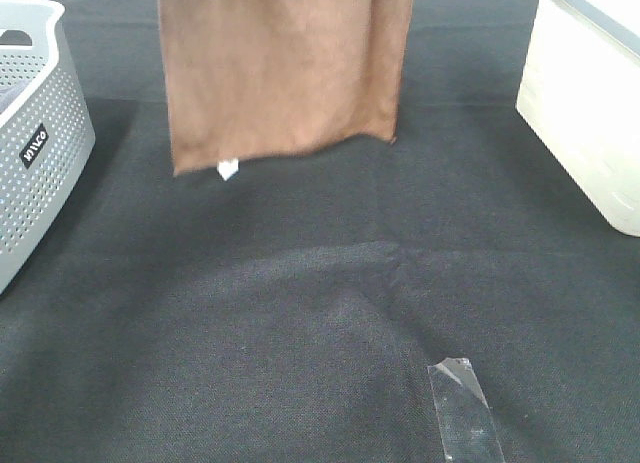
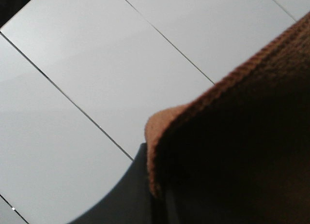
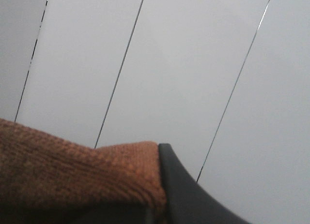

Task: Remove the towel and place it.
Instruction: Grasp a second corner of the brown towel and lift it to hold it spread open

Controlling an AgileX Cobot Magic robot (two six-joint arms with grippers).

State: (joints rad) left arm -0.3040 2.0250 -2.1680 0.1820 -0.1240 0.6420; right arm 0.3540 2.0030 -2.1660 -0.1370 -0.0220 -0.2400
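The brown towel [image 1: 285, 73] hangs flat from above the top edge of the exterior high view. Its lower hem is just above the black table cloth [image 1: 300, 313], with the small white tag [image 1: 228, 168] at its lower left corner. Neither gripper shows in that view. In the left wrist view my left gripper [image 2: 154, 185] is shut on an upper edge of the towel [image 2: 242, 137], beside a dark finger [image 2: 126, 200]. In the right wrist view my right gripper [image 3: 160, 190] is shut on another upper edge of the towel [image 3: 72, 175], beside a dark finger [image 3: 186, 200].
The grey perforated basket [image 1: 35, 133] stands at the left edge. A white box [image 1: 590, 113] stands at the right edge. A strip of clear tape [image 1: 465, 413] lies on the cloth at the front right. Both wrist cameras face a white panelled surface [image 2: 97, 64].
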